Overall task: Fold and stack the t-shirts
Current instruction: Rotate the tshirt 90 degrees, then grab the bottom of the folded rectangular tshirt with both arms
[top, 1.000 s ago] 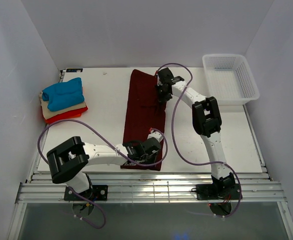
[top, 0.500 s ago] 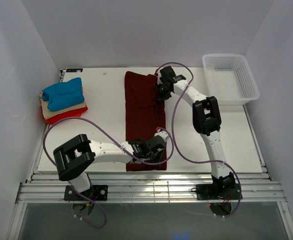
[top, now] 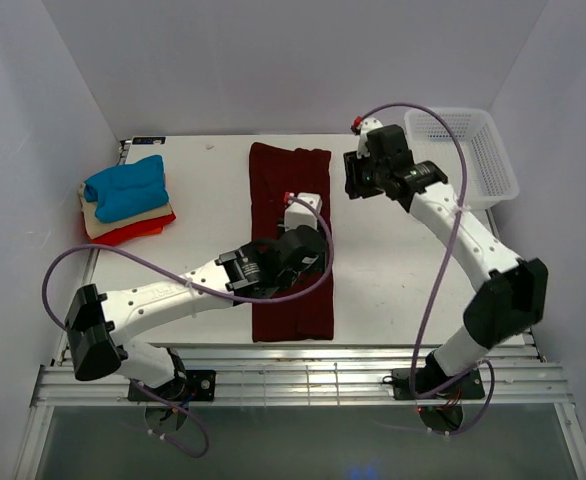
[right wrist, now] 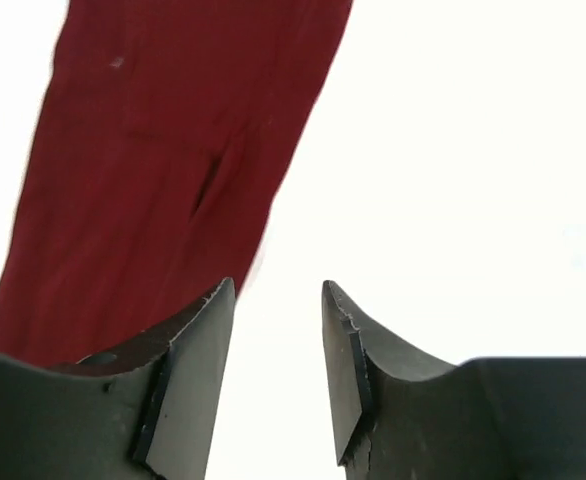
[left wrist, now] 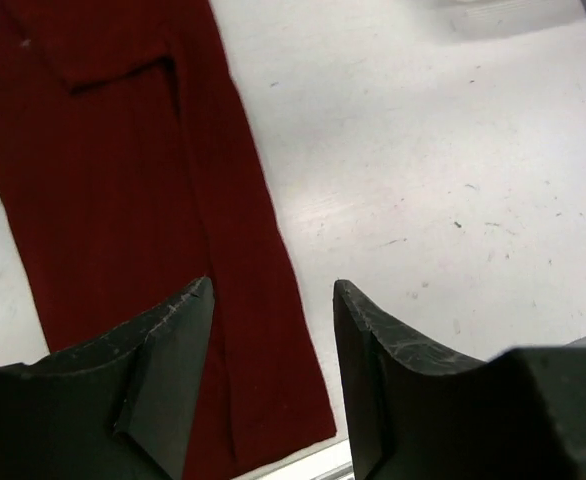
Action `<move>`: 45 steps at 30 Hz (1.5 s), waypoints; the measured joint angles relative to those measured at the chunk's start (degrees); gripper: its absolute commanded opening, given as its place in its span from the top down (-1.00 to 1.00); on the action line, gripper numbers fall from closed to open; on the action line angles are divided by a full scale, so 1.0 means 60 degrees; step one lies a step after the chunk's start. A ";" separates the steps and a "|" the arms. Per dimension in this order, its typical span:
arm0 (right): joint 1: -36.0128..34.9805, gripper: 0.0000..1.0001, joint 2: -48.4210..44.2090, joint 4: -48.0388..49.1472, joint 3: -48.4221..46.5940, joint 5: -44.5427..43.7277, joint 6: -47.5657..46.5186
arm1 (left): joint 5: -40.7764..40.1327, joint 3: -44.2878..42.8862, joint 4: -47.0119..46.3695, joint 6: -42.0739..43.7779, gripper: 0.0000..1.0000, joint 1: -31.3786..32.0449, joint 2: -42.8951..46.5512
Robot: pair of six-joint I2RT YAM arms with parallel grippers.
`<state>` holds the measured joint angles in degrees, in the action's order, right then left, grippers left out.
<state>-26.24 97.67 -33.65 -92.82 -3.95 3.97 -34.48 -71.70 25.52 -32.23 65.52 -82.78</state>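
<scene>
A dark maroon t-shirt lies flat on the white table, folded into a long narrow strip running from the far edge to the near edge. My left gripper hovers above the strip's middle, open and empty; the left wrist view shows the maroon t-shirt below my left gripper. My right gripper hangs open just right of the strip's far end; in the right wrist view the maroon t-shirt lies left of my right gripper. A stack of folded t-shirts, blue over beige over red-orange, sits at the far left.
A white mesh basket stands at the far right corner of the table. Purple cables loop from both arms over the table. White walls close in on the left, back and right sides.
Both grippers have opened and let go of the maroon t-shirt. The left one rose from the strip's near end towards its middle; the right one lifted and moved right off the far end.
</scene>
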 measured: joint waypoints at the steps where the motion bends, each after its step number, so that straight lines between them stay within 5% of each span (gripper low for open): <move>1: -0.0084 0.04 -0.0747 0.0073 0.0627 -0.0058 0.0117 | -0.0015 0.0189 0.0266 -0.0295 -0.22 -0.0029 0.0222; 5: -0.0922 -0.08 -0.2652 0.0237 0.3446 -0.0018 0.0980 | 0.0328 0.2251 0.1453 -0.1497 -0.24 -0.0062 0.1184; 12: -0.2710 -0.15 -0.3581 -0.0277 0.7220 0.0262 0.2841 | 0.1290 0.4557 0.3614 -0.3024 -0.26 -0.0066 0.3377; 19: -0.3388 -0.16 -0.4652 -0.0080 0.7719 0.0324 0.3978 | 0.2106 0.5654 0.3570 -0.3705 -0.28 -0.0066 0.4845; 30: -0.4448 -0.16 -0.4306 0.0678 0.8426 0.0699 0.4994 | 0.3297 0.8211 0.1530 -0.3639 -0.28 -0.0062 0.6014; 45: -0.4787 -0.14 -0.3337 0.1555 0.8440 0.0998 0.5311 | 0.3217 0.8797 -0.0248 -0.3534 -0.26 -0.0062 0.5508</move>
<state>-54.96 77.65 -24.32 -42.17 2.04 35.83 -15.18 -18.92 24.03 -53.43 65.14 -49.74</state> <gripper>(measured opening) 0.572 0.634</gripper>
